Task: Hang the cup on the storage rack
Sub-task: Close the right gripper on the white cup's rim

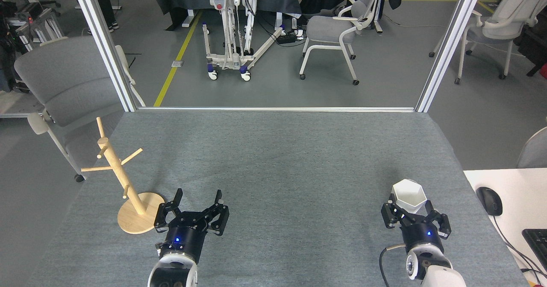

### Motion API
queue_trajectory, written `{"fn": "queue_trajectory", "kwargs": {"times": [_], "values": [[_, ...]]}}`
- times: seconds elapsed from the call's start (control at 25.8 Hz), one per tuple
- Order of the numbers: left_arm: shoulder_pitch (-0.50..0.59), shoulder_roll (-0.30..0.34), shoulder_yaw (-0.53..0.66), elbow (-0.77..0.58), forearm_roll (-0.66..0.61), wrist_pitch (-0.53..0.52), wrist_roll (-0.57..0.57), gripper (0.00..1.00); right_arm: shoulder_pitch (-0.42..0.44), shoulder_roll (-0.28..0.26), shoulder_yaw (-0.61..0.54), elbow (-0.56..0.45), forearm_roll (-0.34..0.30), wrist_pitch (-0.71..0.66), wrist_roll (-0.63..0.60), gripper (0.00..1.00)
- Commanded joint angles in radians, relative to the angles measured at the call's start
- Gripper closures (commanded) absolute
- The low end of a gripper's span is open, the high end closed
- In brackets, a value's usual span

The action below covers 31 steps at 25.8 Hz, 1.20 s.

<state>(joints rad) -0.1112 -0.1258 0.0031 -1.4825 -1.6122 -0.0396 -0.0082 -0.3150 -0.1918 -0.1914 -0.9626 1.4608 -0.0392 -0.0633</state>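
Standing upright near the right side of the counter (273, 159), the cup (409, 195) shows its white hexagonal rim open to the view. The right end effector (413, 212) reaches it from the near side with its fingers spread, one to the left and one to the right of the cup's lower body; whether the pads touch the cup's walls cannot be told, and the grip is not clenched. The cup rests on the grey felt-like surface, a little way in from the counter's right edge, which slants toward the near right corner. Just past that edge lies a white desk (513, 193) with a dark mouse (489, 200) and the corner of a keyboard (536, 244).

The storage rack (122, 180) stands at the far left of the scene, its round wooden base close to the counter's left edge and its slim pole leaning up and leftward in this view, with pegs angled out to both sides. The left end effector (197, 199) sits just to the right of the base, apart from it, fingers released and wide apart, holding nothing.

Between the two end effectors the counter is one broad stretch of grey covering, running unbroken across to the rack and back to the far edge, where a metal rail (275, 108) and two upright posts frame it. A grey chair (68, 86) stands beyond the left edge, behind the rack.
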Motion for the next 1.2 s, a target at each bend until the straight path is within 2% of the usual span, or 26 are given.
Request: {"fn": "queue_trajectory", "kwargs": {"times": [0.0, 0.7, 0.93, 1.05, 1.16], "values": [[0.001, 0.000, -0.002, 0.002, 0.000, 0.003, 0.001, 0.01, -0.026, -0.003, 0.001, 0.035, 0.000, -0.001, -0.004, 0.00], [-0.001, 0.000, -0.002, 0.002, 0.002, 0.003, -0.006, 0.01, -0.098, -0.021, 0.006, 0.150, -0.002, -0.001, -0.004, 0.01], [0.001, 0.000, -0.002, 0.004, 0.002, 0.003, -0.006, 0.01, -0.111, -0.023, 0.006, 0.151, 0.003, 0.001, -0.006, 0.03], [0.004, 0.000, -0.002, 0.004, 0.002, 0.003, -0.006, 0.01, -0.124, -0.029, 0.006, 0.173, 0.006, 0.018, -0.006, 0.08], [0.004, 0.000, -0.002, 0.005, 0.002, 0.003, -0.006, 0.01, -0.124, -0.028, 0.006, 0.177, 0.004, 0.027, -0.020, 0.21]]}}
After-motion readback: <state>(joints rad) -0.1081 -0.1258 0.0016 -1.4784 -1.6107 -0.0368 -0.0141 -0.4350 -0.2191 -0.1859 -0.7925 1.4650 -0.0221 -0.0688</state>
